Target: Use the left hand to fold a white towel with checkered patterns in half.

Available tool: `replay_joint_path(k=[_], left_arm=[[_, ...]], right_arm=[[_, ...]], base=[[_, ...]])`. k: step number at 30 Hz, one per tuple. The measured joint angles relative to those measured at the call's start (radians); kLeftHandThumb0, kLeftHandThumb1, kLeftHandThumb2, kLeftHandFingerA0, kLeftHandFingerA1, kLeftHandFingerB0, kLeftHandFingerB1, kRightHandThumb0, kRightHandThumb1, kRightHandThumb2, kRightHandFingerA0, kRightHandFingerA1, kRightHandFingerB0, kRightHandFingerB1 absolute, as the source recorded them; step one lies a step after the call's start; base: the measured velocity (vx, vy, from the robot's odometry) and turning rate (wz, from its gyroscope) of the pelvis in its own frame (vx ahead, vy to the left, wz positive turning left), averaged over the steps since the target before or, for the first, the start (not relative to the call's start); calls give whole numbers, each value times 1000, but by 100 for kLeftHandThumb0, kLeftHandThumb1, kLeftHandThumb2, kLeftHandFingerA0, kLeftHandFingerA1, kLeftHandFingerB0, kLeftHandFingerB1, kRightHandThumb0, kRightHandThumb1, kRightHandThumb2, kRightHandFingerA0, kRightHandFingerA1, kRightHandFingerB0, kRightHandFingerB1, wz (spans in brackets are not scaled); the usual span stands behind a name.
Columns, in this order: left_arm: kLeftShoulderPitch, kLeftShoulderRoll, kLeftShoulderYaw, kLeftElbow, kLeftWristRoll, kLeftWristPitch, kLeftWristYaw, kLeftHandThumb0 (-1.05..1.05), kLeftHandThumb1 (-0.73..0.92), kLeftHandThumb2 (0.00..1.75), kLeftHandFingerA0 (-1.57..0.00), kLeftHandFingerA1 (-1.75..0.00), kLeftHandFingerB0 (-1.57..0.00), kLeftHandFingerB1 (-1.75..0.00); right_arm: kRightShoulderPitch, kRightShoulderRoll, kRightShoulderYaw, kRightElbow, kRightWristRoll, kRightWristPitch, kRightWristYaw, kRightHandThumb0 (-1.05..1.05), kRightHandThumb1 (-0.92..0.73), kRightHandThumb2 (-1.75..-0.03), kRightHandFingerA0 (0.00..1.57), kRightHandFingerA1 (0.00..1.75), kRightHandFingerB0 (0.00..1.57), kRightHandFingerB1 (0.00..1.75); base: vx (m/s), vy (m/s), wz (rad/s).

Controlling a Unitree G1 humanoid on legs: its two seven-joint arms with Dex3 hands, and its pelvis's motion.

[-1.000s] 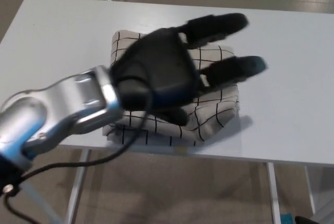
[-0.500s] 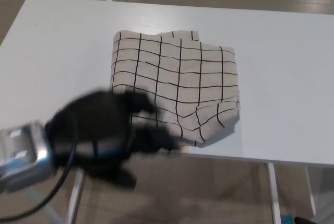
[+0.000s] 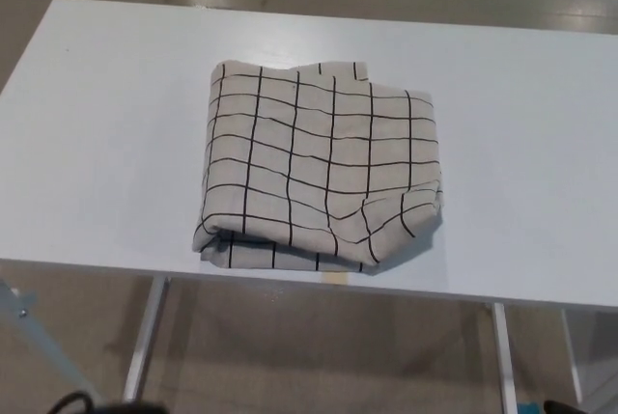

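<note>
A white towel with a black checkered pattern (image 3: 319, 168) lies folded over on the white table (image 3: 97, 144), near the table's front edge. Its doubled layers show along the front left corner, and the front right corner is rumpled. Only dark slivers of my hands show at the bottom edge of the head view.
The table's metal legs (image 3: 145, 337) stand below the front edge, over a tan floor. A thin pale bar (image 3: 29, 332) crosses the lower left corner.
My left hand lay over the towel a second ago, then drew back toward the lower left and has now almost left the picture. The towel stays folded in place.
</note>
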Motion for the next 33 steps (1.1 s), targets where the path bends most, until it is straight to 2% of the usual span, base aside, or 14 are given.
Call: replay_joint_path(k=[2, 3, 4, 5, 6, 7, 9, 11, 12, 16, 17, 22, 23, 33], left_arm=[[47, 3, 2, 9, -35, -2, -19, -57, 41, 73, -97, -62, -83, -57], [52, 3, 2, 10, -40, -2, -21, -47, 46, 55, -101, -53, -86, -48], [55, 2, 2, 11, -42, -2, -22, -47, 46, 55, -101, -53, -86, -48], [94, -8, 16, 34, -72, 1, -38, -47, 49, 56, -87, -48, -77, -45], [111, -15, 23, 47, -86, 3, -45, -47, 49, 56, -87, -48, -77, -45], [122, -22, 29, 57, -96, 4, -51, -48, 49, 56, -70, -44, -66, -41], [153, -62, 51, 109, -126, 11, -66, -52, 48, 55, -58, -40, -56, -38], [177, -115, 78, 175, -154, 21, -77, -54, 48, 56, -54, -39, -53, -37], [182, -133, 87, 198, -163, 27, -79, -55, 48, 55, -51, -38, -49, -36], [200, -276, 161, 383, -211, 63, -90, -55, 46, 55, -51, -39, -49, -36], [201, -294, 170, 404, -218, 69, -92, -54, 46, 55, -50, -39, -48, -36], [201, -442, 263, 592, -266, 109, -95, -52, 46, 55, -50, -39, -46, -36], [201, -462, 278, 617, -273, 114, -95, -57, 39, 71, -44, -47, -39, -44], [174, -765, 534, 1038, -384, 227, -92, -55, 40, 70, -42, -47, -34, -41]], right_arm=[[0, 0, 0, 0, 0, 0, 0, -46, -82, -64, 47, 52, 52, 52], [0, 0, 0, 0, 0, 0, 0, -46, -82, -64, 47, 51, 52, 52], [1, 0, 0, 0, 0, 0, 0, -46, -82, -64, 47, 51, 52, 52], [2, 0, 0, 1, 0, 0, 0, -46, -82, -64, 46, 49, 51, 51], [3, 0, 0, 1, 0, 0, 0, -46, -82, -64, 46, 49, 51, 51], [4, 0, 0, 1, 0, 0, 0, -46, -82, -64, 41, 46, 51, 52], [7, 0, 0, 2, 0, 0, 0, -46, -81, -64, 40, 46, 51, 52], [10, 0, 0, 3, 0, 0, 1, -46, -81, -64, 39, 46, 51, 53], [11, 0, 0, 3, 0, 0, 1, -45, -64, -101, 32, 57, 48, 64], [19, 1, 1, 5, 0, 0, 1, -44, -65, -101, 32, 57, 47, 64], [20, 1, 1, 5, 0, 0, 1, -44, -82, -64, 41, 45, 51, 52], [22, 1, 2, 6, -1, 0, 1, -43, -83, -64, 42, 46, 51, 51], [22, 1, 2, 6, -1, 0, 1, -43, -82, -64, 42, 46, 51, 51], [18, 4, 4, 21, 1, 0, 1, -43, -82, -64, 41, 47, 52, 53]], base=[[0, 0, 0], [0, 0, 0], [0, 0, 0], [0, 0, 0], [0, 0, 0], [0, 0, 0], [0, 0, 0], [0, 0, 0], [0, 0, 0], [0, 0, 0], [0, 0, 0], [0, 0, 0], [0, 0, 0], [0, 0, 0]])
